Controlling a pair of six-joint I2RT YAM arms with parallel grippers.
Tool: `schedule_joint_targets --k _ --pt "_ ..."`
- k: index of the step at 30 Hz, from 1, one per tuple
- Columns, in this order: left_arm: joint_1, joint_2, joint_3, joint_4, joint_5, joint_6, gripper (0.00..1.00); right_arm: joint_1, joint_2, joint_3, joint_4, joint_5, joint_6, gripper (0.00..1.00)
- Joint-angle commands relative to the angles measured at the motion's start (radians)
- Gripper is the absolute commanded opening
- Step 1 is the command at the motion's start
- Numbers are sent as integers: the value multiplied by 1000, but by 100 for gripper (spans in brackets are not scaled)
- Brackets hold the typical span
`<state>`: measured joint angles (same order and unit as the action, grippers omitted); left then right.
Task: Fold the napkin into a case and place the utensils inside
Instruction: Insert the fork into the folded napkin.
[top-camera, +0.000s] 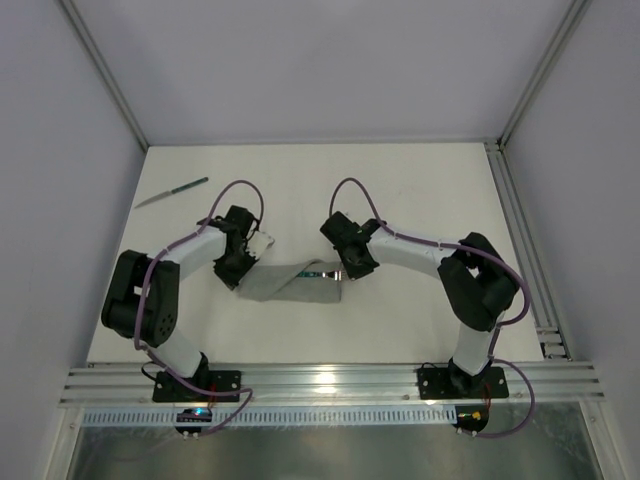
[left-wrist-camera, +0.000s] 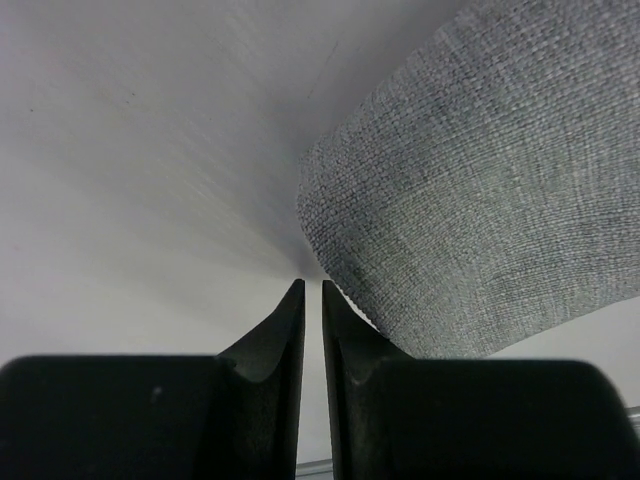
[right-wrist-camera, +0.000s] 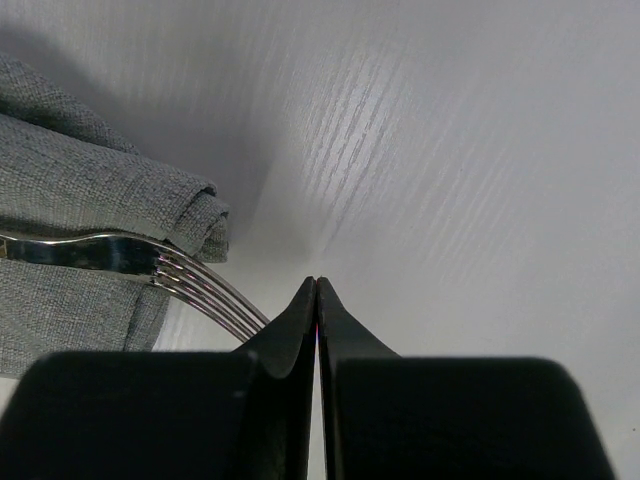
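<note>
The grey napkin (top-camera: 285, 285) lies as a narrow folded case between my two grippers. The fork (top-camera: 313, 272) lies partly inside its right end. In the right wrist view the fork's tines (right-wrist-camera: 200, 290) stick out of the fabric (right-wrist-camera: 70, 190) and run behind my left finger. My right gripper (right-wrist-camera: 316, 282) is shut on nothing just beside them. At the napkin's left end (left-wrist-camera: 480, 200), my left gripper (left-wrist-camera: 312, 283) is all but shut, with only a thin empty slit between its fingers. The knife (top-camera: 172, 192) lies alone at the far left of the table.
Aluminium rails run along the near edge (top-camera: 330, 380) and the right side (top-camera: 520, 240) of the white table. White walls enclose the back and both sides. Both arm bases are bolted to the near rail.
</note>
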<state>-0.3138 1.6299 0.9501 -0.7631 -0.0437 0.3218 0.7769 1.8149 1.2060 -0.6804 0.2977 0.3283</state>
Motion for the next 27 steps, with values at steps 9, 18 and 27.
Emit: schedule_joint_targets --k 9,18,27 --pt "4 -11 -24 18 73 -1 12 39 11 30 5 -68 69 3" --pt "4 -18 -33 18 88 -1 11 58 70 135 13 -129 95 3" --pt "2 -36 -33 18 79 0 13 59 107 161 21 -189 103 3"
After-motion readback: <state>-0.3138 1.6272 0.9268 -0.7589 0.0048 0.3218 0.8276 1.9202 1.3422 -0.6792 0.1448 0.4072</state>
